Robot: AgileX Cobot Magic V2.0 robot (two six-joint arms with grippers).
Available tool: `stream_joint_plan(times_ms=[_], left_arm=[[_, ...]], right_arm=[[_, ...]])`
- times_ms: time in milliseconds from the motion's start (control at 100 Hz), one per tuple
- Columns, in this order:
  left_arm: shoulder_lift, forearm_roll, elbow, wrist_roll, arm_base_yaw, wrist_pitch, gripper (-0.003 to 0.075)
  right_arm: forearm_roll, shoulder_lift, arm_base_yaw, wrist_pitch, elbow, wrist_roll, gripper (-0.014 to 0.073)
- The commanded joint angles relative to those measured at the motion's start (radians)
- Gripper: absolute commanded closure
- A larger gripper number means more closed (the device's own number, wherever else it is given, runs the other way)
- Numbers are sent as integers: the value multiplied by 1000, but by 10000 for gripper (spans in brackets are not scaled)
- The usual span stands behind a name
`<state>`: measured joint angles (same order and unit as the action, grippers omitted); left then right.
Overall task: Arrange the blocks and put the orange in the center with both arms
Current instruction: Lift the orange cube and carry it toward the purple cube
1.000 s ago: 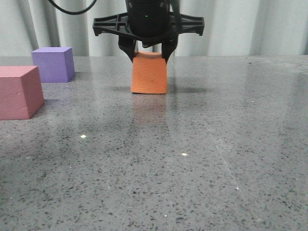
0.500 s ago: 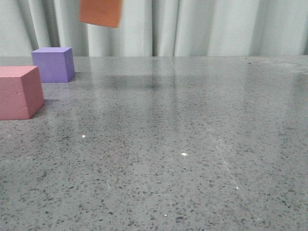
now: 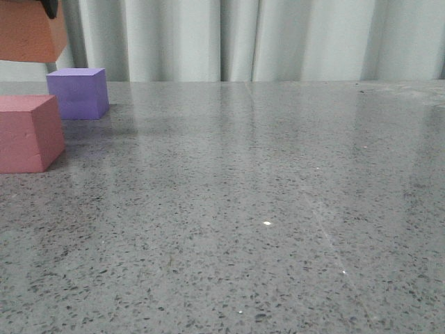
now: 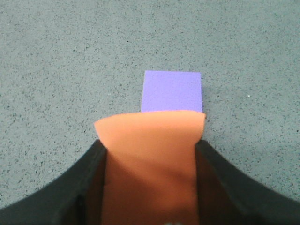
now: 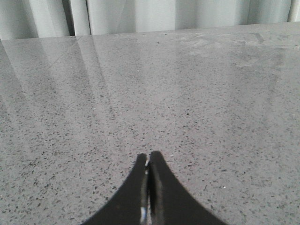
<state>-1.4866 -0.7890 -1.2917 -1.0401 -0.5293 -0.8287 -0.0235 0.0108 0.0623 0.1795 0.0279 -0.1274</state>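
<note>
The orange cube hangs in the air at the far left, above the purple cube and the pinkish-red cube, which both rest on the table. Only a black bit of a finger shows on it in the front view. In the left wrist view my left gripper is shut on the orange cube, with the purple cube straight below and just beyond it. My right gripper is shut and empty, low over bare table; it is out of the front view.
The grey speckled table stretches to the right of the cubes. A pale curtain hangs behind the far edge.
The left gripper lifted the orange cube off the table's middle and carried it up and left, to above the purple and pinkish-red cubes. Those two have not moved.
</note>
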Motion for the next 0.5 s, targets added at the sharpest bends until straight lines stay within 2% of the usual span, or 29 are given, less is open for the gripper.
stream_joint_plan(times_ms=[0,140,490], left_arm=[[41,-11,-9,-5,20,60,739],[35,19,3,42,34,129,739],[31,18,23,81,37,167,739]], right_arm=[[0,20,-7,-82,-14,10,661],[0,20,-7,-82,-14,10,661],[0,20,-7,-82,-14,10,661]])
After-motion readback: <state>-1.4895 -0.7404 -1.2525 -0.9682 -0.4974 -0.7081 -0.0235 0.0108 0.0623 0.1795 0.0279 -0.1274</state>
